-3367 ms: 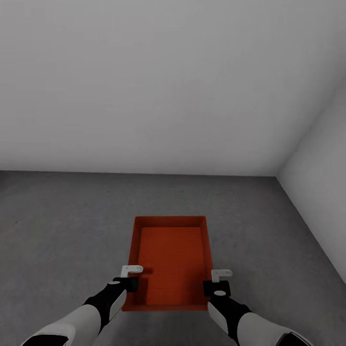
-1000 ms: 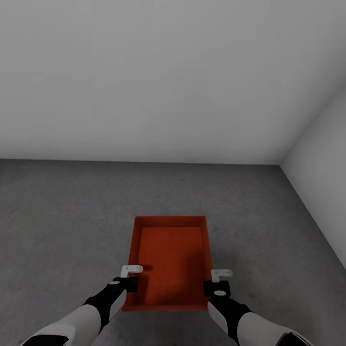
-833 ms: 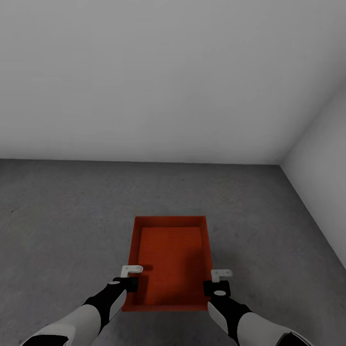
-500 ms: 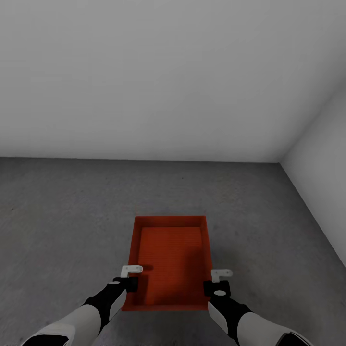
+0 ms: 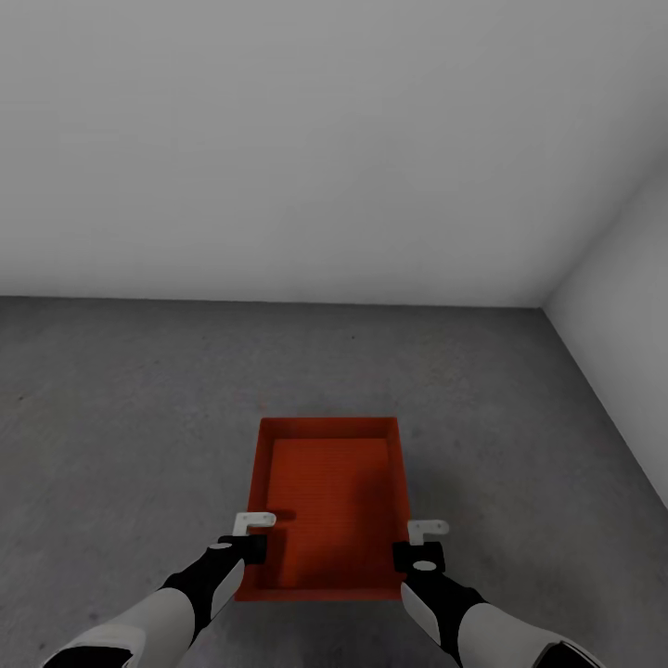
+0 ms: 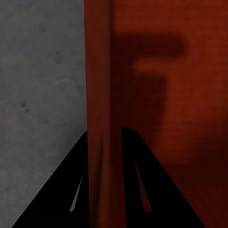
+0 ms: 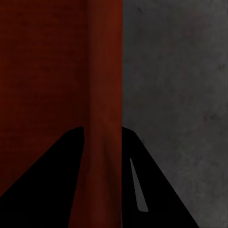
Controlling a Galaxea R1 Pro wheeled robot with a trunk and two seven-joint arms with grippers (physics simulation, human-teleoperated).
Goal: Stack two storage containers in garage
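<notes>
One orange-red storage container (image 5: pixel 329 492) hangs in front of me over the dark grey garage floor (image 5: pixel 121 399), open top up and empty. My left gripper (image 5: pixel 252 533) is shut on its left long wall (image 6: pixel 99 71), one black finger on each side of the wall. My right gripper (image 5: pixel 419 540) is shut the same way on the right long wall (image 7: pixel 104 57). Both grips sit near the container's near end. The other storage container is out of view.
A plain white back wall (image 5: pixel 278 139) meets a white side wall (image 5: pixel 622 306) in a corner at the far right. Rough grey floor (image 7: pixel 175 71) spreads around the container on all sides, also seen beside the left wall (image 6: pixel 38 71).
The whole picture has shifted: the foot of the back wall sits higher and more floor shows. The container and both grippers keep their places in the view, still clamped.
</notes>
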